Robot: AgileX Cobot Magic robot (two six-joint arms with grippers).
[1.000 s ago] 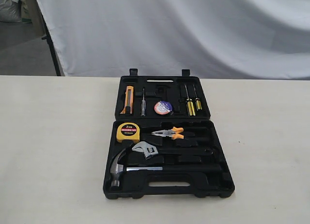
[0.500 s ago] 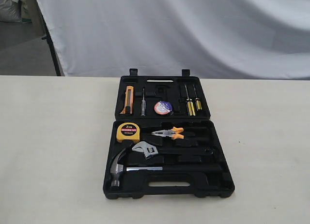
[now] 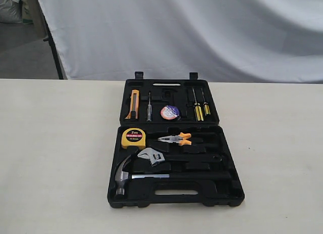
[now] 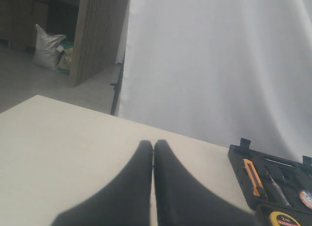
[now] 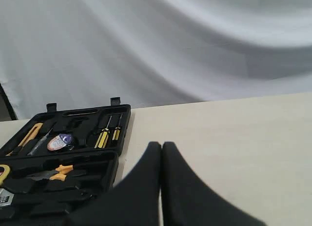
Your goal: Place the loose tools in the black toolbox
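Ahead of the clenched, empty left pincer [image 4: 153, 143] and right pincer [image 5: 162, 144], the black toolbox [image 3: 222, 193] lay unchanged, fully packed, the task seemingly done.

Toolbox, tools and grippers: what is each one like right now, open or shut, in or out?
black toolbox: open, both halves flat
hammer: in the toolbox, near half
pliers: in the toolbox, near half
utility knife: in the toolbox, far half
left gripper: shut, empty
right gripper: shut, empty
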